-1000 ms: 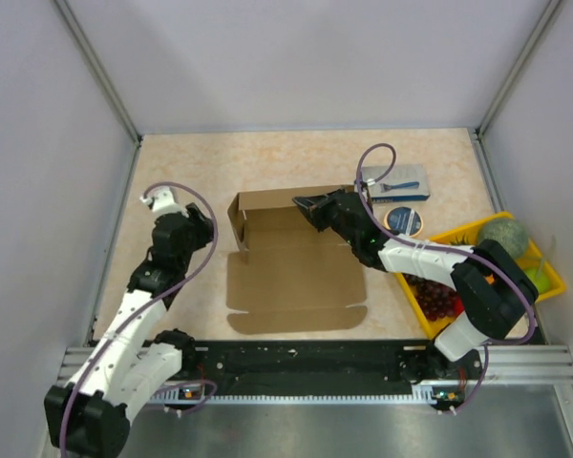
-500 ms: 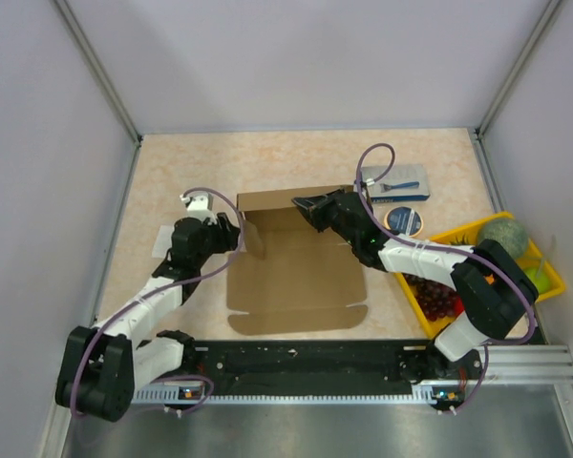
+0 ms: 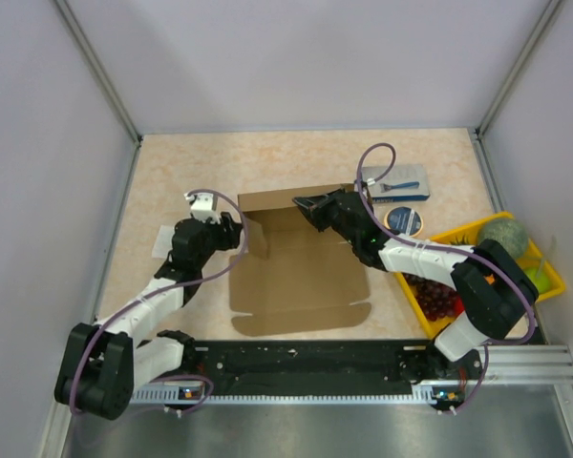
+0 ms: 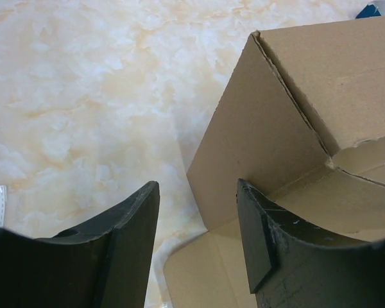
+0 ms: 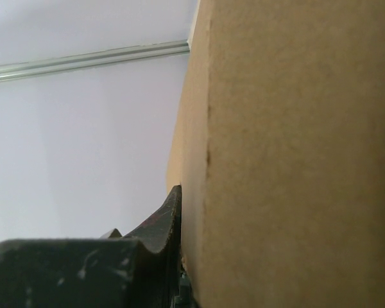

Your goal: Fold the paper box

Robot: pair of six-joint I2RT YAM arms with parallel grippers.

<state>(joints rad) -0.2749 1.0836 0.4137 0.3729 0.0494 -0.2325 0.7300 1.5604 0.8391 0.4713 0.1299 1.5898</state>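
The paper box (image 3: 296,277) is a brown cardboard sheet lying flat in the middle, with its back wall and left end flap raised. My left gripper (image 3: 241,234) is open at the box's left rear corner. In the left wrist view its fingers (image 4: 197,186) straddle the lower edge of the upright end flap (image 4: 263,154) without touching it. My right gripper (image 3: 301,203) is shut on the top edge of the back wall. In the right wrist view the cardboard (image 5: 295,160) fills the right side, with one finger (image 5: 170,212) pressed against it and the other hidden behind it.
A yellow tray (image 3: 544,286) at the right holds a green melon (image 3: 502,236) and dark grapes (image 3: 437,298). A blue-and-white package (image 3: 398,181) and a round tin (image 3: 403,220) lie behind the right arm. A small white packet (image 3: 162,243) lies left of the left arm.
My left arm has swung from the left side of the table to the box's left end flap and its gripper is starting to close there. My right gripper has held still on the back wall.
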